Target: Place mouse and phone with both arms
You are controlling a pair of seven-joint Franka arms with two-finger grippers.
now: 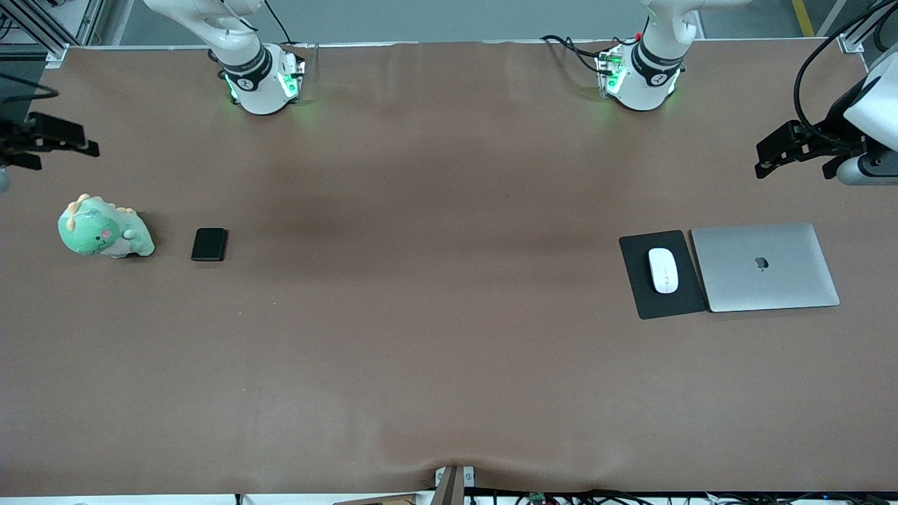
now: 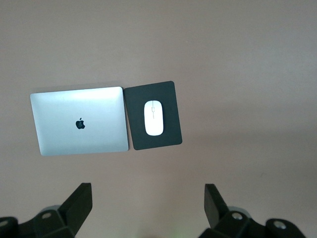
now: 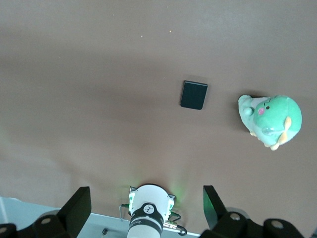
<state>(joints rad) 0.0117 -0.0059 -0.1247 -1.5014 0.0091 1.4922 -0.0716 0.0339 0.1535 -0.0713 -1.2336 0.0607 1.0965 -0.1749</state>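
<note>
With twelve o'clock taken as toward the arm bases in the front view, I read the brown surface (image 1: 435, 315) as a matte sheet, slightly rippled along its six o'clock edge.

The mouse (image 1: 663, 270) (image 2: 154, 118) is a glossy white oval lying in the middle of a thin, flat black mouse pad (image 1: 635, 280) (image 2: 136, 134) with rounded corners. At the pad's three o'clock, edge to edge with it, lies a closed silver laptop (image 1: 765, 266) (image 2: 79, 121) with a smooth metal lid. All three sit toward the left arm's end.

The phone (image 1: 209, 244) (image 3: 193, 94) is a small black slab with rounded corners, lying flat toward the right arm's end. At its nine o'clock, near but apart, sits a soft green plush dinosaur (image 1: 102, 228) (image 3: 271, 119) with pale spikes.

The left gripper (image 1: 768, 158) (image 2: 147, 201) hangs high over the surface at about one o'clock from the laptop, its fingers (image 2: 79, 198) spread wide and holding nothing. The right gripper (image 1: 77, 144) (image 3: 146, 201) hangs at about eleven o'clock from the dinosaur, its fingers (image 3: 213, 201) equally wide and bare.

Between phone and pad I see a broad stretch of bare surface. Open room surrounds the phone on every side but nine o'clock. The mouse has pad margin all round.
</note>
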